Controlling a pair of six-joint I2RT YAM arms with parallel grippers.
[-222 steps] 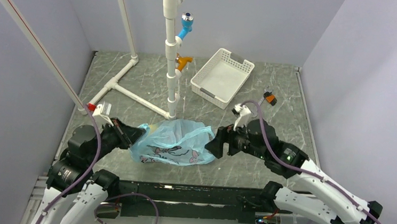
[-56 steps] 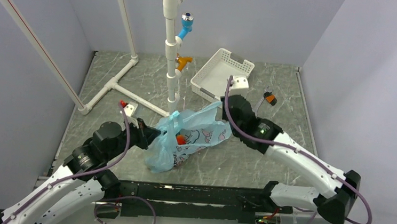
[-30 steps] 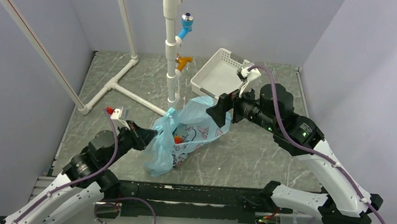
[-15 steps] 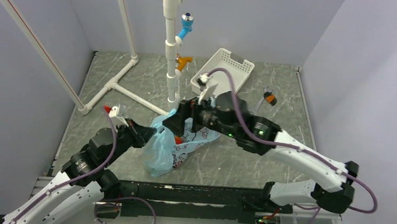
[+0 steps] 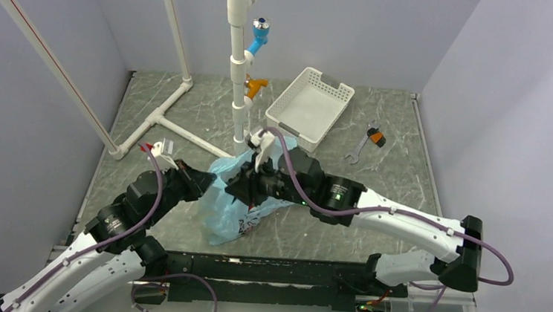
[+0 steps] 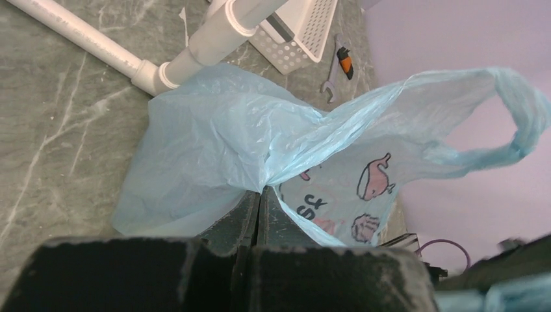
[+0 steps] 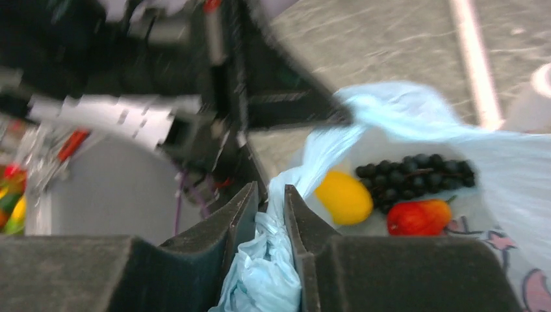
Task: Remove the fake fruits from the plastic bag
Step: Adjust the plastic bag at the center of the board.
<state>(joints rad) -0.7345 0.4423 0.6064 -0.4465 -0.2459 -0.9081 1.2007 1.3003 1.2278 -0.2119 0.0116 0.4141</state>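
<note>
Grey tabletop (image 5: 203,105); plastic bag (image 5: 221,211) hides fake fruits (image 7: 416,172) from overhead view.

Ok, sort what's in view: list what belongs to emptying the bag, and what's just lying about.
Job in hand:
- plastic bag, pinched by left gripper and right gripper
- inside it: yellow fruit, red fruit, grape bunch

Lying about:
- white basket
- wrench
- PVC pipe frame

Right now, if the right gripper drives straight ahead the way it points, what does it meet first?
The plastic bag: bunched film sits between the right gripper's fingers. Past it, probably the left gripper pinching the bag; depth unclear.
</note>
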